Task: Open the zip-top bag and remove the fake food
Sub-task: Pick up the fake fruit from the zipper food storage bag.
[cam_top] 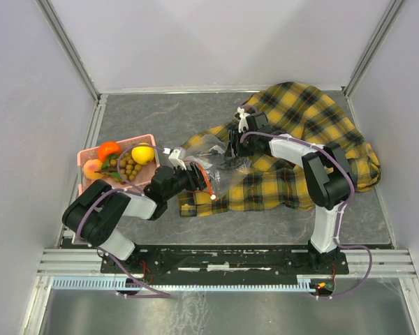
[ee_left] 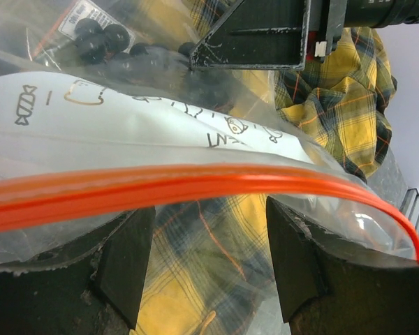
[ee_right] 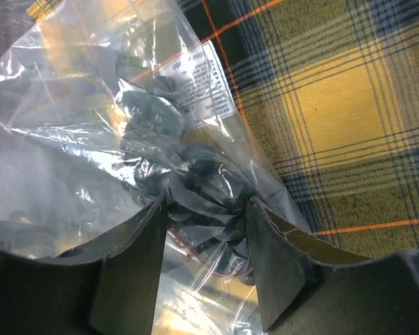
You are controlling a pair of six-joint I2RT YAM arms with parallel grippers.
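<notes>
The zip-top bag (cam_top: 222, 169) lies on the plaid cloth mid-table. My left gripper (cam_top: 195, 178) is open at its mouth. In the left wrist view its jaws (ee_left: 209, 216) stand wide apart just below the red-orange zip strip (ee_left: 195, 183), with plastic and plaid showing between them. My right gripper (cam_top: 232, 150) is part open at the bag's far end. In the right wrist view (ee_right: 206, 202) its open jaws stand around bunched plastic with dark berries (ee_right: 202, 174), below the white label (ee_right: 208, 80). The berries (ee_left: 98, 38) also show in the left wrist view. An orange (cam_top: 109, 149), a yellow fruit (cam_top: 142, 153) and a grape bunch (cam_top: 129, 167) lie in a pink tray (cam_top: 84, 157).
The yellow-black plaid cloth (cam_top: 314, 115) spreads from the middle to the back right, under the bag. A peach-coloured fruit (cam_top: 92, 167) is also in the tray. A white sheet with small drawings (ee_left: 126, 118) is inside the bag. Grey walls enclose the table.
</notes>
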